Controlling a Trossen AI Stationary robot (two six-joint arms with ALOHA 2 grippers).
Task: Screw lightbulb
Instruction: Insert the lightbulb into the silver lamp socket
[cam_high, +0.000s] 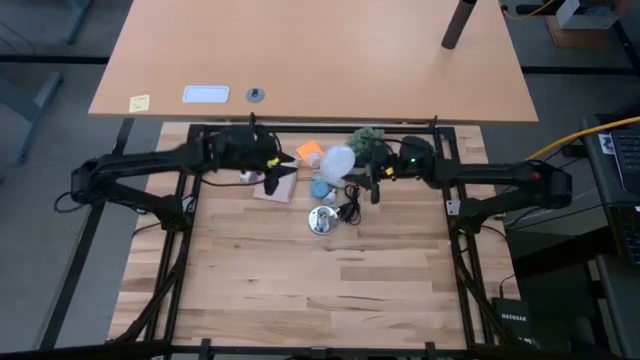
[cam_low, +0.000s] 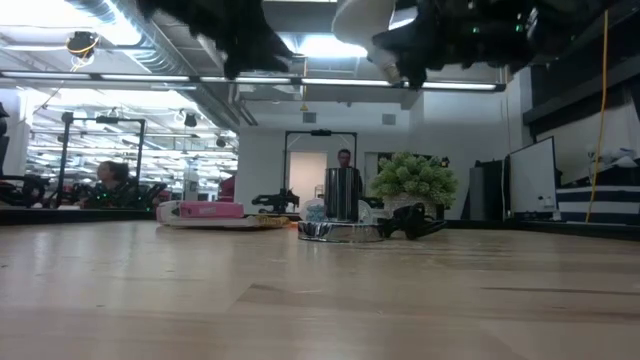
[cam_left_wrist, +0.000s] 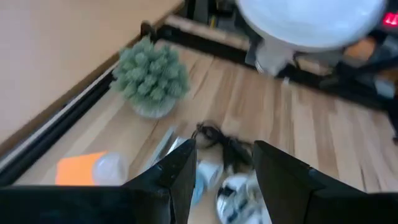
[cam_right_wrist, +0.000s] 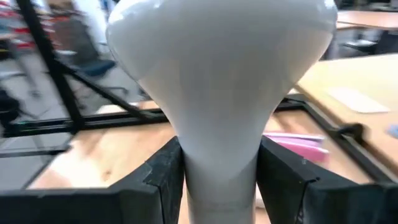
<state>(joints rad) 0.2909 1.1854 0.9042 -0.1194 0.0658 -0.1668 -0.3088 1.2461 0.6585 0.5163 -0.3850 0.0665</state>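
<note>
Right wrist view shows the right gripper (cam_right_wrist: 219, 171) clamped on the narrow neck of the lightbulb (cam_right_wrist: 221, 74), its two fingers pressed against either side, globe end pointing away from the wrist. In the high view the bulb (cam_high: 338, 162) is held in the air toward the back of the surface (cam_high: 300, 280), near the green plant (cam_high: 366, 139) and well above the silver socket (cam_high: 322, 221) with its black cord (cam_high: 349, 211). The step in hand looks like the carry: the bulb is lifted but not yet over the socket. The next move calls for turning the neck downward, lining it up with the socket, then lowering and twisting. The left gripper (cam_left_wrist: 222, 163) hovers nearby with fingers apart, holding nothing, probably ready to steady the socket.
</note>
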